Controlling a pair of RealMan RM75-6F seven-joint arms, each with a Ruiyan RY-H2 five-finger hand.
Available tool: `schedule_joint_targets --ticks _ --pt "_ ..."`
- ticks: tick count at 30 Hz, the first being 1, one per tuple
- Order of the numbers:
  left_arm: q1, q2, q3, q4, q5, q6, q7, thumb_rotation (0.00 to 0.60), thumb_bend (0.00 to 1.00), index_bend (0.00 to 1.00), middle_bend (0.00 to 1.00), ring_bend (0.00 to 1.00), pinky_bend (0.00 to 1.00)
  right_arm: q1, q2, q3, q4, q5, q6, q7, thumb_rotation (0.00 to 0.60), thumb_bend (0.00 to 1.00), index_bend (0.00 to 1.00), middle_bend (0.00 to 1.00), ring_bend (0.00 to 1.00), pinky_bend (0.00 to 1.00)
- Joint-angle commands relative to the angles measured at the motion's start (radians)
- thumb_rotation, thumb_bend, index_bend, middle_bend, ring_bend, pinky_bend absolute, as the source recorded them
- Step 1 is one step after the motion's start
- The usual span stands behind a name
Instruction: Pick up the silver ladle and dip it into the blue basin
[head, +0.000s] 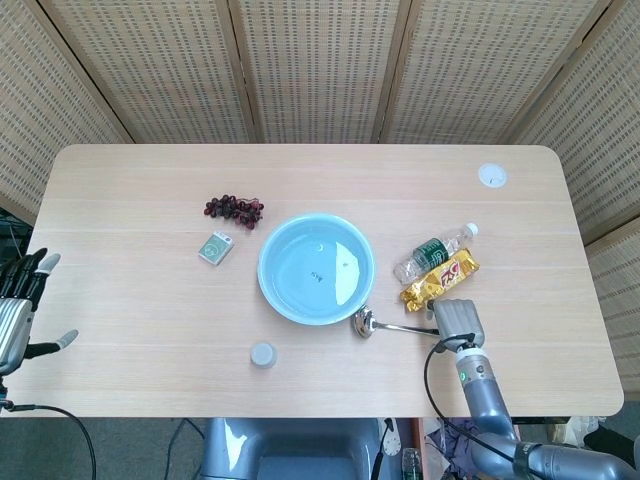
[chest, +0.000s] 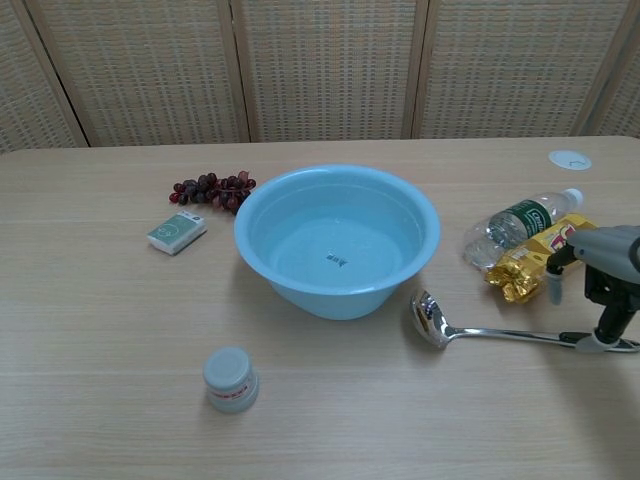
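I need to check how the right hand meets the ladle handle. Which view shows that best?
The chest view: the right hand shows side-on, a fingertip down at the silver ladle handle's end. The head view shows the hand from above, covering the handle end.

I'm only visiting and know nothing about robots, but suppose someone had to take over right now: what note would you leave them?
Right robot hand: poised over the ladle's handle end, one finger touching down there; no grasp visible.
Left robot hand: idle off the table's left edge, holding nothing.
Silver ladle: flat on the table, bowl end just right of the blue basin, which sits mid-table.
Done: the reach to the handle.
Left: close on the handle, lift, dip the ladle into the basin.
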Motion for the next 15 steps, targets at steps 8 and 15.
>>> schedule_joint_targets --ticks 8,15 --pt "0.008 0.004 0.006 -0.005 0.017 0.015 -0.005 0.600 0.00 0.00 0.00 0.00 0.00 -0.013 -0.068 0.010 0.079 0.030 0.038 0.025 0.600 0.21 0.45 1.00 0.97 1.00" --pt "0.009 0.004 0.005 -0.004 0.014 0.014 -0.006 0.600 0.00 0.00 0.00 0.00 0.00 -0.015 -0.095 0.006 0.127 0.018 0.026 0.045 0.600 0.22 0.45 1.00 0.97 1.00"
